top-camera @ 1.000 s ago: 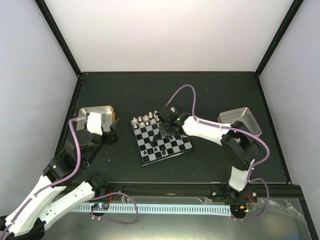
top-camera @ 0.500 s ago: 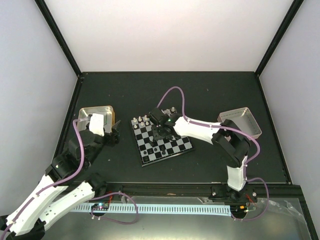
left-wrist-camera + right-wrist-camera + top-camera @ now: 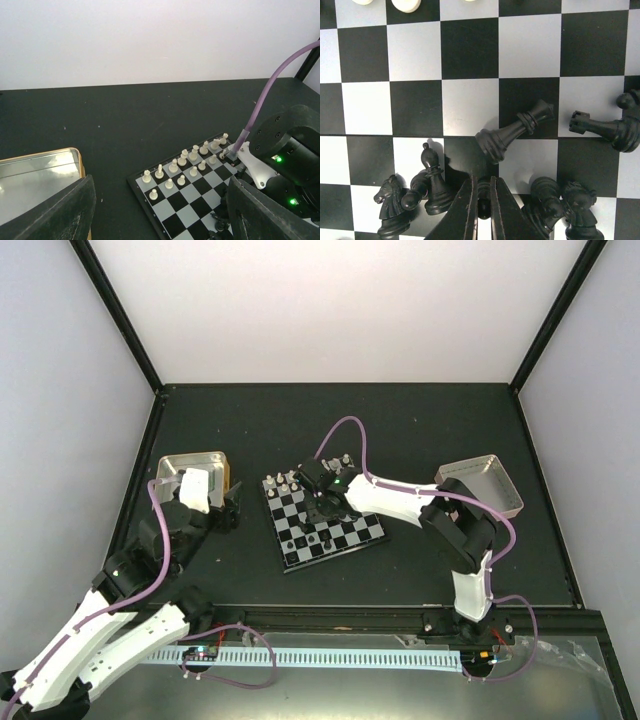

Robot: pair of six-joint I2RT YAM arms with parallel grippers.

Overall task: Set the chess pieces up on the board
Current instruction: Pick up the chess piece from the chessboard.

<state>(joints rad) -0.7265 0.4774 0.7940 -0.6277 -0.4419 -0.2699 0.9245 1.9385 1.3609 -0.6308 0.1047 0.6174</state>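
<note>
The board [image 3: 345,530] lies mid-table, turned slightly. White chess pieces [image 3: 192,156] stand in two rows along its far edge. Black chess pieces lie scattered near the front. My right gripper [image 3: 483,183] is low over them, shut on a small black piece [image 3: 483,199] pinched between its fingers. Just ahead lies a toppled black queen [image 3: 512,132], with a fallen rook [image 3: 602,129] to the right. A black bishop [image 3: 432,175] stands upright at the left beside a knight [image 3: 389,202]. My left gripper [image 3: 228,506] hovers open left of the board, empty.
A shallow metal tray [image 3: 188,464] sits behind the left gripper, and another tray [image 3: 478,480] stands at the right. More black pieces [image 3: 562,202] crowd right of the right fingers. The right arm [image 3: 287,155] reaches over the board's right side.
My right gripper moved left and slightly back over the black pieces and closed on a small black piece. The left arm barely shifted and stayed open.
</note>
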